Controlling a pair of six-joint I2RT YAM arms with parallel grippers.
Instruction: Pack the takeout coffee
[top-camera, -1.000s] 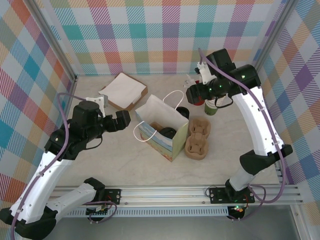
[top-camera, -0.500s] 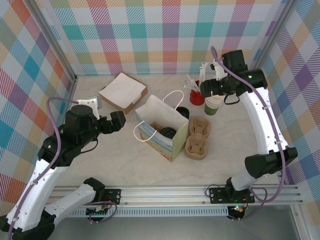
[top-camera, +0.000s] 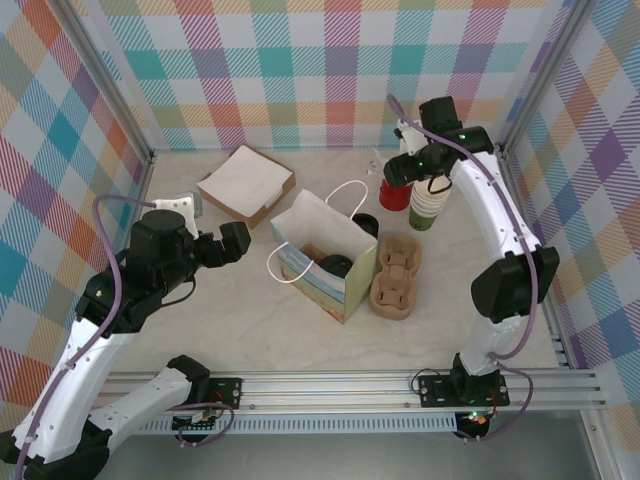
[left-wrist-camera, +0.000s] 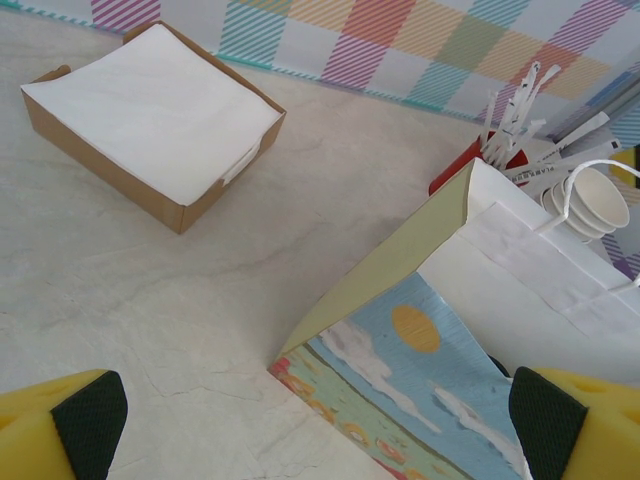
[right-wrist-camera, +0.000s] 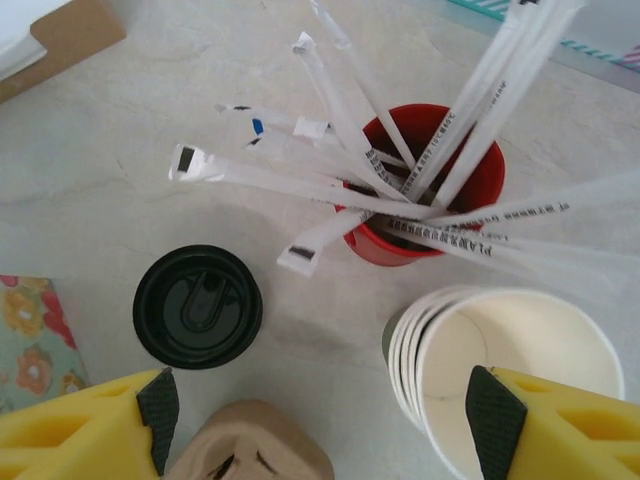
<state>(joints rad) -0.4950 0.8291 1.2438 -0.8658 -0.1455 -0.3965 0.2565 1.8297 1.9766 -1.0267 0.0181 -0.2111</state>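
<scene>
The stack of paper cups (top-camera: 427, 207), olive-green outside and cream inside, stands upright at the upper right of the overhead view. Its long axis is vertical and the mouths face up. It is just right of the red cup (top-camera: 395, 196) of wrapped straws (right-wrist-camera: 330, 190) and behind the brown pulp carrier (top-camera: 397, 275).

In the right wrist view the top rim (right-wrist-camera: 510, 370) sits lower right, near the right fingertip (right-wrist-camera: 495, 410); whether they touch cannot be told. The right gripper (right-wrist-camera: 325, 420) hangs above the cups with its fingers spread wide, clasping nothing. A black-lidded cup (right-wrist-camera: 198, 307) stands at centre left.

The left gripper (left-wrist-camera: 318, 425), at the left of the overhead view, is fully spread. It faces the printed paper bag (left-wrist-camera: 440, 340) and the box of napkins (left-wrist-camera: 150, 110).
</scene>
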